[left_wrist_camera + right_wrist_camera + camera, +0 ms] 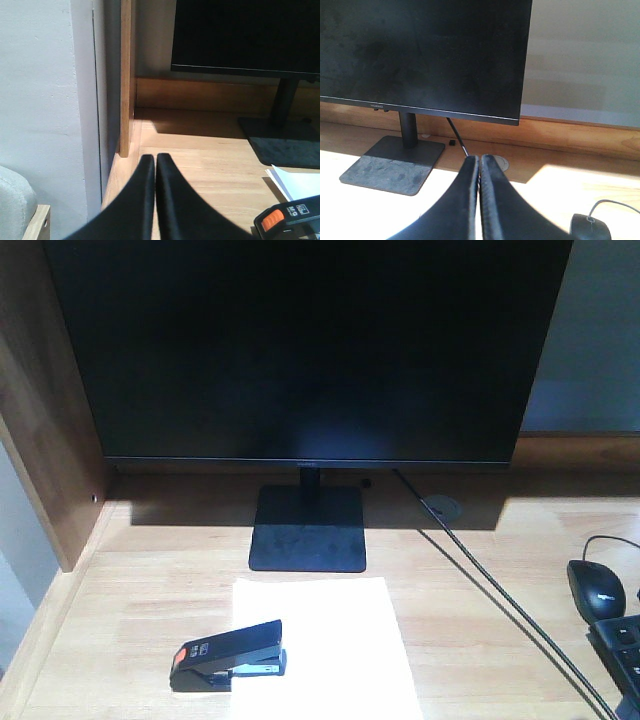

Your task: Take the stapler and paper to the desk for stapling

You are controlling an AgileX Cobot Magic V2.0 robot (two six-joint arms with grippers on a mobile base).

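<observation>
Stapler (228, 656) and paper (325, 645) both lie on the desk (470, 620), a light wood-grain top with visible plank joints and a darker brown side panel (45, 430) rising at its left end. In the front view the stapler is a black, wedge-shaped body with a matte plastic top, an orange-red patch at its rear and a strip of bright metal along the staple channel; its front end rests on the left edge of the sheet while its rear sits on bare wood. The paper is a smooth white rectangle, sunlit, lying flat just in front of the monitor base (307, 528), a dark square plate with a faintly mottled surface under a slim black post. The left gripper (154, 160) shows two glossy black curved fingers pressed together with only a hairline seam between them, holding nothing; the stapler's orange end appears low to its right, near but not touching, with the paper's corner just beyond that. The right gripper (480, 161) is likewise closed and empty, its tapered black fingers meeting at the tips; the monitor base sits to its left, a round grommet (499, 163) lies just beyond its tips, and a rounded black mouse (590, 228) with a thin cord rests low to its right. A black cable (500, 605) runs diagonally across the wood.
</observation>
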